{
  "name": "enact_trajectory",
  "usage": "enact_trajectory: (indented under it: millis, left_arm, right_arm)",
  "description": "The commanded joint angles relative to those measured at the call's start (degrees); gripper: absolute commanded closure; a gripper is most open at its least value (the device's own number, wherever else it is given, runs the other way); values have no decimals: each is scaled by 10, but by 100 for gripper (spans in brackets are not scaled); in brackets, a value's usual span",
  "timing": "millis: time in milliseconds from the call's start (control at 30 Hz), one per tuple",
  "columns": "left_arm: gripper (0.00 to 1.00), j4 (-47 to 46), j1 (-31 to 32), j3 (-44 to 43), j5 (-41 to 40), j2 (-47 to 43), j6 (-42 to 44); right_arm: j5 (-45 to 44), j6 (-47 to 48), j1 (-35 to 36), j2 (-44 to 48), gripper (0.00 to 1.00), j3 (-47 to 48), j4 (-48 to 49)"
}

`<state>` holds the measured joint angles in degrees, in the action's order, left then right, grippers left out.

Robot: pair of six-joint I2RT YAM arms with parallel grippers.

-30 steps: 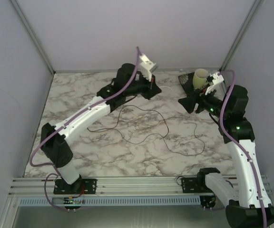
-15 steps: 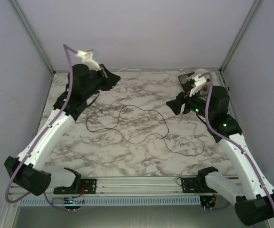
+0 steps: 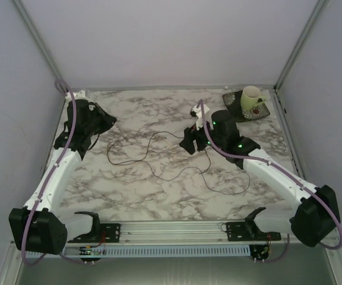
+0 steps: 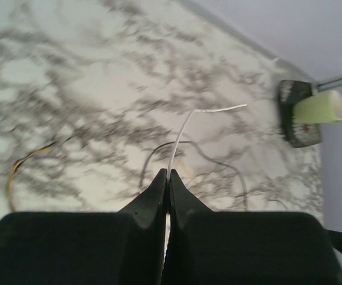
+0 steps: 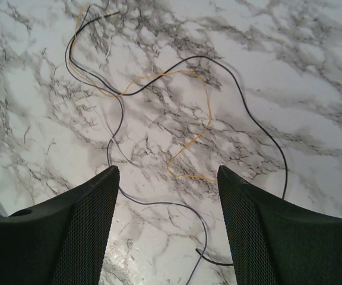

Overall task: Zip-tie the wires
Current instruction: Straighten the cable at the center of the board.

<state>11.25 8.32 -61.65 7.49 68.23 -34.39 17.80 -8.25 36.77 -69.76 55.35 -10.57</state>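
The left pincer (image 4: 167, 178) is clamping a thin white tie (image 4: 180, 133) between its closed fingers, out over the far-left part of the tabletop (image 3: 129, 190). The right pincer (image 5: 166, 170) is hovering with its fingers apart above the wires (image 5: 121, 94). These are lying in loose, crossing black and yellow loops mid-tabletop.

1. 3 wires (image 5: 195, 57) as far as I can tell: one black, one yellow, one dark purplish
2. 1 white zip tie (image 4: 180, 133)
3. 1 cup (image 3: 251, 98)
4. 1 saucer (image 3: 265, 111)
5. 2 robot arms (image 3: 58, 166)
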Motion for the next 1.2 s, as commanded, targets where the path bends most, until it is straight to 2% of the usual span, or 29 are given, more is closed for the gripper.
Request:
enact_trajectory:
  millis: [0,367,667,867,967,1100,1167]
  left_arm:
    - [100,25,-29,37,-14,-9,22]
    - [100,73,-63,111,-75,-6,64]
    - [100,38,-68,149,-83,60,77]
    - [100,23,-68,144,-91,112,93]
    - [93,16,-68,143,-101,133,102]
    - [69,15,-68,132,-117,169,117]
    - [51,19,-68,122,-128,183,123]
  right_arm:
    - [-18,13,20,-21,33,33,37]
    - [-25,22,34,-59,32,31,38]
    - [-46,34,67,-99,31,43,37]
    - [-54,34,68,-101,31,36,37]
    - [-54,35,68,-100,31,34,37]
    - [-59,36,67,-102,30,31,38]
    - [-60,36,67,-102,30,31,37]
